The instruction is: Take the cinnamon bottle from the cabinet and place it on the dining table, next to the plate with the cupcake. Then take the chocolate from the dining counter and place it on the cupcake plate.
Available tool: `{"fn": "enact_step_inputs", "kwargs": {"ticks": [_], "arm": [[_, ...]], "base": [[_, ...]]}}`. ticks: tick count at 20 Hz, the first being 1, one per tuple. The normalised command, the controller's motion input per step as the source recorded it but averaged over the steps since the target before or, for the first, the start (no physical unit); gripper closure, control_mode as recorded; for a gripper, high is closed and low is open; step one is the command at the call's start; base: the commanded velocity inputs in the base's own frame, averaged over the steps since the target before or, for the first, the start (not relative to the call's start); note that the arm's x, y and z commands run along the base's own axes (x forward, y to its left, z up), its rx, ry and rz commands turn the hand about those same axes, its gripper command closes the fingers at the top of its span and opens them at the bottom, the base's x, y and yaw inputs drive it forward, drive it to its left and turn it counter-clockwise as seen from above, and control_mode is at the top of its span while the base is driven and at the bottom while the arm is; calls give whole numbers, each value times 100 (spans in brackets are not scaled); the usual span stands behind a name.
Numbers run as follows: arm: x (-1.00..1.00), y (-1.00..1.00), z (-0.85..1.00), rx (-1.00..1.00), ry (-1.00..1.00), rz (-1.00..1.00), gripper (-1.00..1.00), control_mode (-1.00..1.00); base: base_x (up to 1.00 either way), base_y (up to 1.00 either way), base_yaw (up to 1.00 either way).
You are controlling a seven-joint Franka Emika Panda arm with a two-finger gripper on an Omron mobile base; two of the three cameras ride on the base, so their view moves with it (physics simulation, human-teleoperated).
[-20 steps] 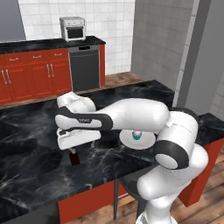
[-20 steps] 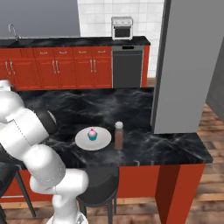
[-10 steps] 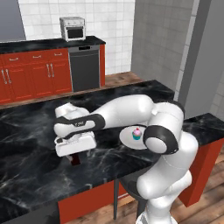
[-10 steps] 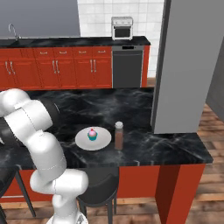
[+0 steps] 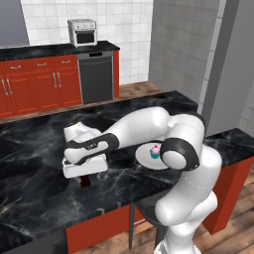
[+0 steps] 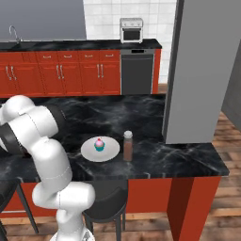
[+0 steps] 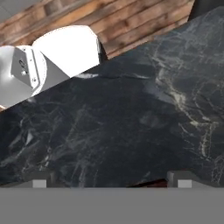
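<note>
Chocolate, a small flat dark reddish-brown bar (image 5: 85, 181), lies on the glossy black marble worktop (image 5: 30, 198) directly beneath the open gripper (image 5: 84, 174), at six o'clock from the hand, jaws spread either side, nothing held.

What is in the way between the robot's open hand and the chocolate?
Nothing visible. The open gripper hangs right over the chocolate on the dining counter, its fingers to either side. The marble between the chocolate and the plate looks bare too.
</note>
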Motion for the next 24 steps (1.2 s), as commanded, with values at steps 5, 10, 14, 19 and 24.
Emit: {"fn": "enact_step_inputs", "kwargs": {"ticks": [5, 10, 14, 19, 24], "arm": [[30, 7, -26, 5, -4, 1, -100, -100], [30, 31, -23, 0, -3, 4, -100, -100], [21, 29, -8, 0, -4, 5, -100, -100], [12, 9, -15, 0, -2, 3, -100, -100], [0, -3, -28, 0, 0, 0, -100, -100]], "base": [[0, 0, 0], [0, 0, 0], [0, 0, 0], [0, 0, 0], [0, 0, 0]]}}
